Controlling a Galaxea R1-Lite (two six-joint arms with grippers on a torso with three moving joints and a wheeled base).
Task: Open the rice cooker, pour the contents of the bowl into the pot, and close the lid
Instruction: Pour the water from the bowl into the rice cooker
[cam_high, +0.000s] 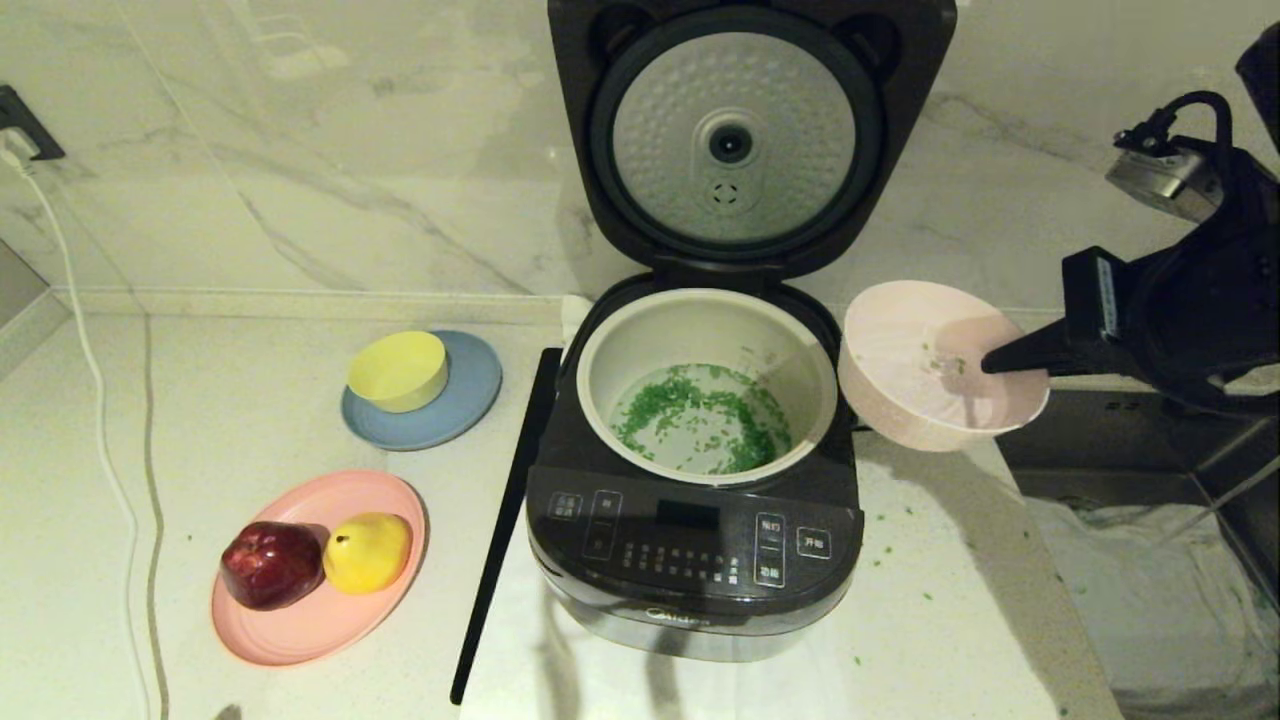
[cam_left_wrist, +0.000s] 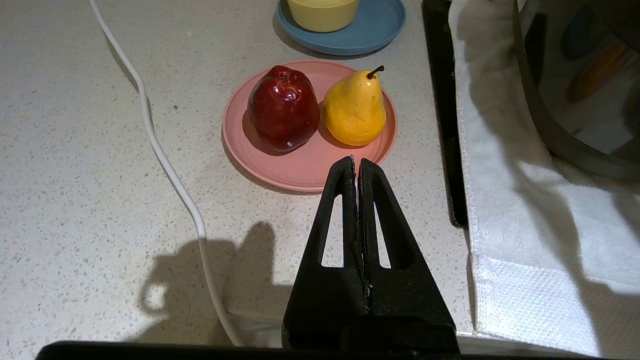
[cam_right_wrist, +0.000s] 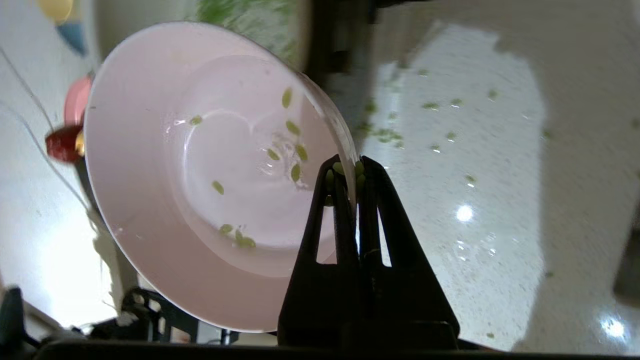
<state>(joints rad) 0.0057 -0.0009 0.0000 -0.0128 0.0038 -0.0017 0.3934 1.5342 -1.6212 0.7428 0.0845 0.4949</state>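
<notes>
One pale pink-cream shallow round bowl (cam_high: 925, 370) is held by its rim in the right pincer (cam_right_wrist: 354, 172), whose fingers are clamped narrowly on the thin wall; it is carried tilted, in the air just beside the right edge of the large dark grey-black rice cooker (cam_high: 695, 540).

Risk: the few small bright green chopped bits (cam_right_wrist: 295, 150) clinging wet inside the bowl may be shaken out onto the speckled white tabletop (cam_high: 940, 600), where some are already scattered; a rim-only grip may let the bowl slip or swing.

Most green bits lie in the round off-white inner pot (cam_high: 790, 350).

The hinged dark lid (cam_high: 740, 140) stands upright, open, its dimpled silver plate shown.

The left pincer (cam_left_wrist: 357, 167) is parked with its fingers pressed together, empty, near a pink plate (cam_left_wrist: 300, 170) of fruit.
</notes>
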